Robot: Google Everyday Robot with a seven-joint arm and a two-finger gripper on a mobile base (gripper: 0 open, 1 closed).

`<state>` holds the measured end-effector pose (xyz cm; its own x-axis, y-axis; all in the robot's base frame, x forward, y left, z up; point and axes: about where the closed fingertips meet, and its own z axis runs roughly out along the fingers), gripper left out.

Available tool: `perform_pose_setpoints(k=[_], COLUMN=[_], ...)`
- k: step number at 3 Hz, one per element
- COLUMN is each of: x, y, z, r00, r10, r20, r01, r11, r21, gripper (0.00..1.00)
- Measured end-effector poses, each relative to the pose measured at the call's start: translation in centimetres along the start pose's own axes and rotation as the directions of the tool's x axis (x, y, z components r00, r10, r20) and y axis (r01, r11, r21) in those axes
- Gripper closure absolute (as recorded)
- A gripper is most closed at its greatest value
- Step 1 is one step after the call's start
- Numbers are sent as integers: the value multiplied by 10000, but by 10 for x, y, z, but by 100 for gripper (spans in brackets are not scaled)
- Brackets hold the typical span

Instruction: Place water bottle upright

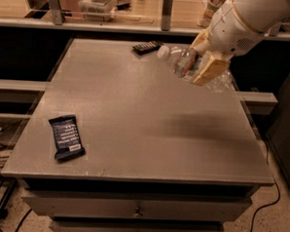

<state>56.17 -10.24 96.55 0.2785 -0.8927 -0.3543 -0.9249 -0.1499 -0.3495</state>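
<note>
Arm [257,16] is looking like a chunky white plastic shell, all smooth and rounded, with what's looking like a small dotted patch on the wrist housing. The gripper [204,55] is sporting flat tan-yellow fingers [213,69], kinda wedge-shaped, and it's hanging over the far right corner of the table [135,112].
</note>
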Motion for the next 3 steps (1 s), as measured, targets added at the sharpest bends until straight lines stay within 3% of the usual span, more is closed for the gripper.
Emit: perform_pose_setpoints(k=[1, 2, 3], x=[-14, -22, -24], y=[3, 6, 6], z=[-23, -51, -52], r00=[9859, 9576, 9494], r10=[178, 579, 618], r20=[1664, 2821, 3081], r01=[-260, -897, -977], r11=[9985, 9908, 9899], r21=[473, 1010, 1025], gripper=[100, 100, 100])
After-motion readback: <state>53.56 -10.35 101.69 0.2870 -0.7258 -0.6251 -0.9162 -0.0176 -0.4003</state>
